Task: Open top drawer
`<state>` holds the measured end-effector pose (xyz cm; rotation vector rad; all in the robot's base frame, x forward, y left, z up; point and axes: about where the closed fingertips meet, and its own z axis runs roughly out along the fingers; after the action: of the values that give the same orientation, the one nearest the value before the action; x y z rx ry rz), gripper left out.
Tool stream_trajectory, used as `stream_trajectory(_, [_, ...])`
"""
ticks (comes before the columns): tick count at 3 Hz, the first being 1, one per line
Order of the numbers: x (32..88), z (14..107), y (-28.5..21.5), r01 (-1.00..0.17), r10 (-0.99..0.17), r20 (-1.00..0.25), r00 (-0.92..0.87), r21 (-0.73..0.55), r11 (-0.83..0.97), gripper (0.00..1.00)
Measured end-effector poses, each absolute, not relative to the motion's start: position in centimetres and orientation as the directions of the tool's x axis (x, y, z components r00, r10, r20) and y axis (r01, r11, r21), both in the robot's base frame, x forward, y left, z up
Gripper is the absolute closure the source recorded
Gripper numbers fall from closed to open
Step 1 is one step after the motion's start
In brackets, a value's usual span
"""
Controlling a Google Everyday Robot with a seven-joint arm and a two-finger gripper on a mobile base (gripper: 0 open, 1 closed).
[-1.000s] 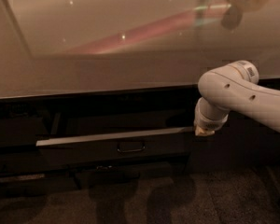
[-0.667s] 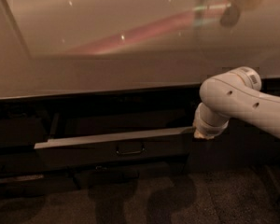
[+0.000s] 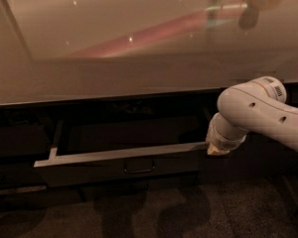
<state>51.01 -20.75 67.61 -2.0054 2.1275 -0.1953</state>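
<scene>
The top drawer (image 3: 126, 155) sits just under the counter (image 3: 89, 78) and is pulled out part way. Its inside is dark, so I cannot tell what is in it. Its pale rim sticks out past the counter's front edge. Below the counter, the dark floor (image 3: 139, 212) gives open room. The gripper (image 3: 216, 150) is under the counter's right part, touching the right end of the drawer's rim. I cannot tell if it is apart or together. Since a second ago the drawer has come out a bit more, and the gripper came with it.
</scene>
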Motion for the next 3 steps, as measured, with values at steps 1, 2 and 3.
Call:
stream_trajectory(1, [50.26,68.00,-20.58,-0.965,-0.996,-0.075,-0.038,-0.255,0.056,1.00])
stream_trajectory(2, [50.26,68.00,-20.58,-0.965,-0.996,-0.075,-0.038,-0.255,0.056,1.00])
stream_trajectory(3, [50.30,68.53,-20.61,-0.962,-0.996,-0.079,-0.042,-0.264,0.062,1.00])
